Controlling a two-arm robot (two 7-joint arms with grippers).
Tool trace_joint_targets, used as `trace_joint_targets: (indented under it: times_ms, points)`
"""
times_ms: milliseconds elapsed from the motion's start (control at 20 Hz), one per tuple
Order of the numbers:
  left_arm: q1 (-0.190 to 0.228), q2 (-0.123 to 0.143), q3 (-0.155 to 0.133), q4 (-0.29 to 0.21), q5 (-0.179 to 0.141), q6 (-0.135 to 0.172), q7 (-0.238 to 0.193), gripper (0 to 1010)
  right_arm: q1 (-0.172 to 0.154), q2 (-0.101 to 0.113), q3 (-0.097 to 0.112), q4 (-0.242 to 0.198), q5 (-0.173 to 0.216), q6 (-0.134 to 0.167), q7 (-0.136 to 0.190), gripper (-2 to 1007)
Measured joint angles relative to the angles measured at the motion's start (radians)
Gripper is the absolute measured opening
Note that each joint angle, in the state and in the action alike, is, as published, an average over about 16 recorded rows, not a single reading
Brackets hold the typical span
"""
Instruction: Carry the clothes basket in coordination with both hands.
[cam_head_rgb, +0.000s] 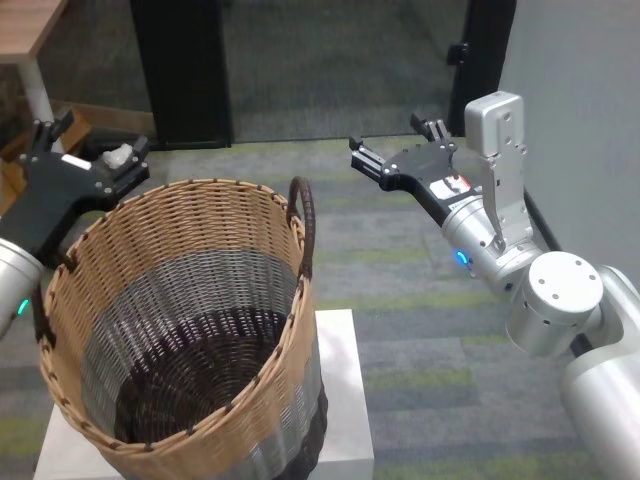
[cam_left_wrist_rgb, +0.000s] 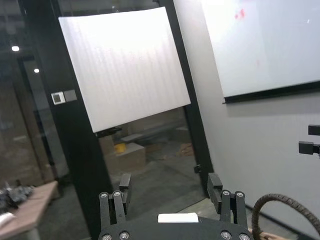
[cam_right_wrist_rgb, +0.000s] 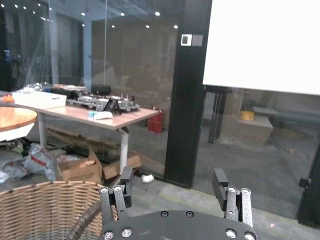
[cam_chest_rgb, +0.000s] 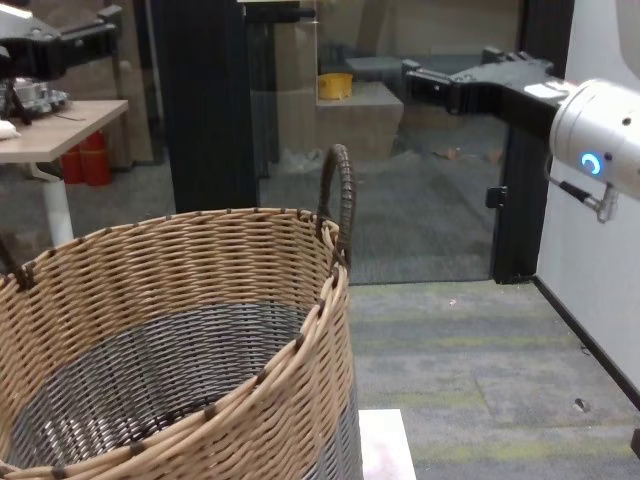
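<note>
Basket (cam_head_rgb: 190, 330) is sitting nearest, one unit, on a white pedestal (cam_head_rgb: 345, 400) whose edges are showing just past the basket's base on the robot's right. Wicker wall is tan up top, grey band lower, dark at the bottom inside. Two dark wrapped loop handles: right handle (cam_head_rgb: 303, 225) is standing upright on the rim, left handle (cam_head_rgb: 42, 310) is partly showing at the opposite rim.

Left gripper (cam_head_rgb: 85, 150) is hovering above and just beyond the basket's left rim, jaws spread wide, holding nothing. Right gripper (cam_head_rgb: 400, 150) is hanging well to the right of the right handle and higher, jaws also released and empty; a blue ring is glowing on its wrist (cam_head_rgb: 462, 257). Neither gripper is touching the basket.

Carpet (cam_head_rgb: 420, 330) is lying open to the right of the pedestal. Right gripper body is carrying a small red-and-white sticker (cam_head_rgb: 455, 185), text unreadable.

Farther off: black door frame (cam_chest_rgb: 205, 110) and glass partition, a wooden table (cam_chest_rgb: 55, 120) far left.
</note>
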Motion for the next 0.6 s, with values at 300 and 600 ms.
trace_joint_targets:
  times_ms: [300, 600]
  points:
    - [-0.009, 0.01, 0.01, 0.018, -0.028, -0.023, -0.007, 1000, -0.014, 0.001, 0.013, -0.036, -0.012, 0.008, -0.005, 1001]
    - [-0.003, 0.013, 0.012, 0.014, -0.027, -0.018, 0.017, 1000, -0.03, 0.004, 0.022, -0.078, -0.026, 0.019, -0.019, 1001]
